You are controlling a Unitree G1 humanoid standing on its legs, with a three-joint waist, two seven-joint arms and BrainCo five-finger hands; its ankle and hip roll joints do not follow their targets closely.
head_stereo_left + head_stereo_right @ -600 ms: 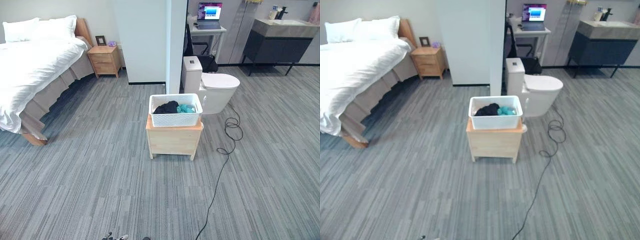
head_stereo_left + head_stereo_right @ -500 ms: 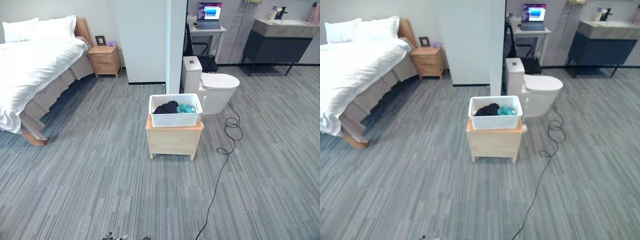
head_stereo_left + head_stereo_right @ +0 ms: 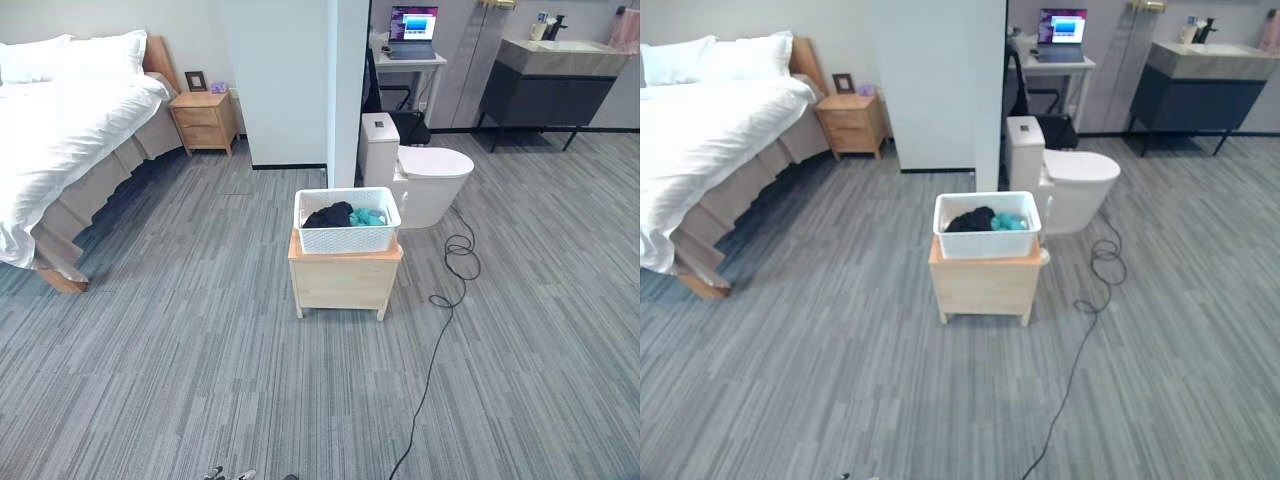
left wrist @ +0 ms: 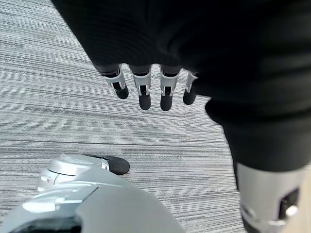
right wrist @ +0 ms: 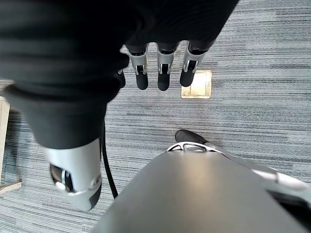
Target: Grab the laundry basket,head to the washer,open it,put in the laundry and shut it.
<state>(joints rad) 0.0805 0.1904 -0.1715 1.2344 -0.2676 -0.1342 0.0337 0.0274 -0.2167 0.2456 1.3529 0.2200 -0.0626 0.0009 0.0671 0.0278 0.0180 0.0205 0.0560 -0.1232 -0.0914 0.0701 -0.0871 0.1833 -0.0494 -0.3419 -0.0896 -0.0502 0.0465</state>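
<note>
On the low wooden stand (image 3: 345, 282), your white perforated laundry basket (image 3: 347, 230) holds dark and teal clothes (image 3: 345, 215); left hand (image 4: 146, 82) and right hand (image 5: 163, 68) hang relaxed, holding nothing.

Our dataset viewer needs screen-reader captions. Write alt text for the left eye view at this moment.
A white laundry basket holding dark and teal clothes sits on a low wooden stand on grey carpet. A white toilet stands just behind it, a white bed and wooden nightstand lie far left.

You have the laundry basket (image 3: 347, 220) on a low wooden stand (image 3: 345, 280) straight ahead, laundry (image 3: 345, 215) inside it. Just behind it to the right sits the toilet (image 3: 425, 180); the bed (image 3: 70, 130) lies far left, with a nightstand (image 3: 205, 120) beside its head. A partition wall (image 3: 290, 80) stands behind the basket.
</note>
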